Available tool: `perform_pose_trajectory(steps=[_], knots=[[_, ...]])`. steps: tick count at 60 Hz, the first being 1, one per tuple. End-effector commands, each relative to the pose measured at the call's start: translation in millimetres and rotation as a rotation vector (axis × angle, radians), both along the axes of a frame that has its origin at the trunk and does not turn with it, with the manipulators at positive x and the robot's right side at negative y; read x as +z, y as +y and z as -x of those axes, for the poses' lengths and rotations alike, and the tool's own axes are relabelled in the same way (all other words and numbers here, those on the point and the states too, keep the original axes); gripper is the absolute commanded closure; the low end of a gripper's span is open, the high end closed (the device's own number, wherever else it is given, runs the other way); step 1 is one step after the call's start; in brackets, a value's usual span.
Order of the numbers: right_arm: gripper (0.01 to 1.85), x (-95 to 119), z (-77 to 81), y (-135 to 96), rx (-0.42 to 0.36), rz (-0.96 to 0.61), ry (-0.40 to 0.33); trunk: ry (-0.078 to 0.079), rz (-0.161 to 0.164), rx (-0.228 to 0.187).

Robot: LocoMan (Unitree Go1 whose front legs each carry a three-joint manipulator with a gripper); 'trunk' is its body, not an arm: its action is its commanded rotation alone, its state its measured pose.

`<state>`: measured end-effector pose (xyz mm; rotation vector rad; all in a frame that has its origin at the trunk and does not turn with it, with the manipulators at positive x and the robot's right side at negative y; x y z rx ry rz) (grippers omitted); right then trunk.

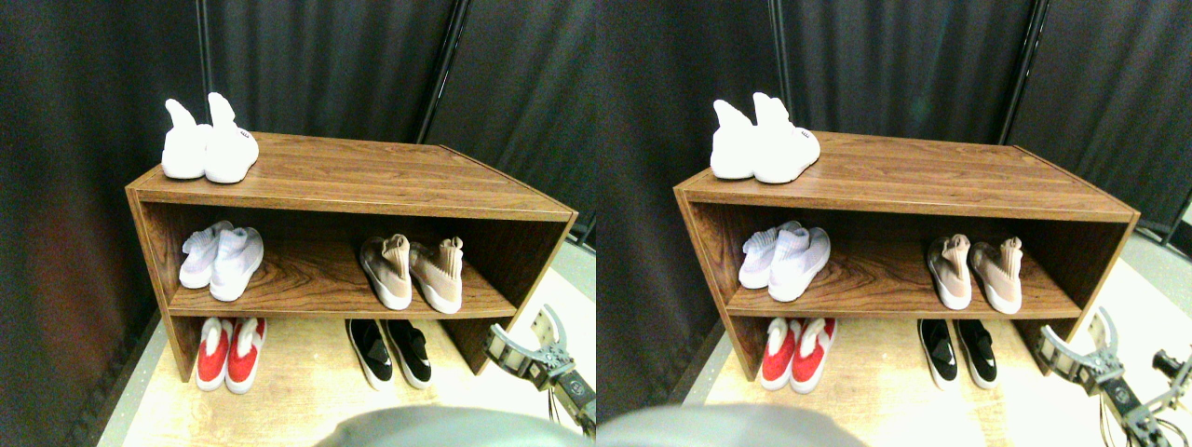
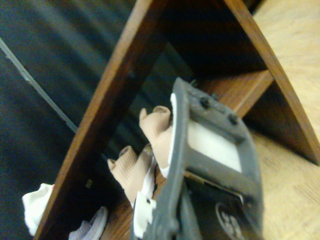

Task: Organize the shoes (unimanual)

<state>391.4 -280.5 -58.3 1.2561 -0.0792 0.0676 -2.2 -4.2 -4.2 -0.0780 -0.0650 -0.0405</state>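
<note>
We see bare shelf board (image 1: 317,279) between the pale pair (image 1: 222,261) at 9 o'clock and the beige-tan shoes (image 1: 414,272) at 3. Below, open floor (image 1: 307,372) separates the red-and-white pair (image 1: 230,352) from the black shoes (image 1: 391,352).

Standing on the rack (image 1: 372,177) top, at its left end: first pair (image 1: 209,144). Sitting on the middle shelf (image 1: 317,293): second pair (image 1: 222,261) left, third pair (image 1: 412,270) right. Lying on the floor (image 1: 307,400) beneath: fourth pair (image 1: 230,354) left, fifth pair (image 1: 389,352) right, right gripper (image 1: 526,328) hanging near the rack's front right corner.
</note>
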Motion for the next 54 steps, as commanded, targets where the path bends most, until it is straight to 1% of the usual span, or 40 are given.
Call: perform_pose_trajectory(steps=[1,2,4,7,8,9,11,13,15,17,18,23,24,26,30,32,37,38,39,40,42,45,49,51,52,54], knots=[[1.37,7.7,4.1,-6.9,-0.008,-0.010,-0.028,0.002,0.020,-0.005],[1.39,8.7,4.2,-7.5,-0.011,-0.011,-0.032,0.002,0.020,-0.005],[1.48,11.4,1.1,-12.6,-0.003,-0.009,-0.041,0.004,0.019,-0.004],[1.64,13.1,-4.7,-18.4,0.001,0.026,-0.082,0.004,0.019,-0.003],[1.64,13.1,-4.7,-18.4,0.001,0.026,-0.082,0.004,0.019,-0.003],[1.71,13.8,-7.1,-20.3,0.005,0.024,-0.092,0.003,0.019,-0.003],[1.79,15.1,-10.1,-22.5,0.006,0.018,-0.099,0.002,0.019,-0.002],[1.80,16.2,-13.5,-24.9,-0.015,0.041,-0.115,0.004,0.020,-0.001],[1.80,16.2,-16.4,-26.4,-0.005,0.060,-0.127,0.002,0.019,0.000],[1.80,16.2,-17.3,-26.5,-0.004,0.062,-0.128,0.002,0.019,0.002],[1.80,16.3,-20.4,-26.1,-0.017,0.052,-0.126,0.003,0.020,0.003],[1.80,16.3,-24.6,-25.7,-0.034,0.057,-0.119,0.004,0.019,0.004],[1.80,16.4,-26.1,-25.6,-0.042,0.058,-0.113,0.004,0.019,0.004],[1.80,16.3,-28.5,-24.8,-0.087,0.055,-0.104,0.004,0.019,0.004],[1.80,15.5,-32.5,-22.5,-0.139,0.042,-0.104,0.003,0.018,0.005],[1.80,15.2,-33.4,-22.0,-0.144,0.043,-0.105,0.002,0.018,0.005],[1.80,10.4,-49.1,-22.3,-0.141,0.023,-0.092,0.003,0.018,0.006],[1.80,9.9,-50.6,-22.2,-0.150,0.022,-0.088,0.002,0.018,0.007],[1.80,9.0,-53.4,-21.9,-0.181,0.023,-0.079,0.002,0.018,0.007],[1.80,8.1,-56.5,-22.0,-0.196,0.021,-0.070,0.002,0.018,0.007],[1.80,7.7,-58.1,-22.2,-0.197,0.018,-0.064,0.003,0.019,0.009],[1.80,3.9,-68.6,-24.5,-0.195,0.026,-0.059,0.003,0.019,0.009],[1.80,-0.2,-77.1,-27.6,-0.204,0.009,-0.049,0.002,0.021,0.011],[1.80,-1.5,-79.7,-28.4,-0.200,0.012,-0.046,0.002,0.021,0.011],[1.80,-2.8,-82.1,-29.2,-0.189,0.016,-0.044,0.005,0.021,0.012],[1.80,-4.6,-85.4,-29.9,-0.170,0.014,-0.035,0.005,0.021,0.012]])
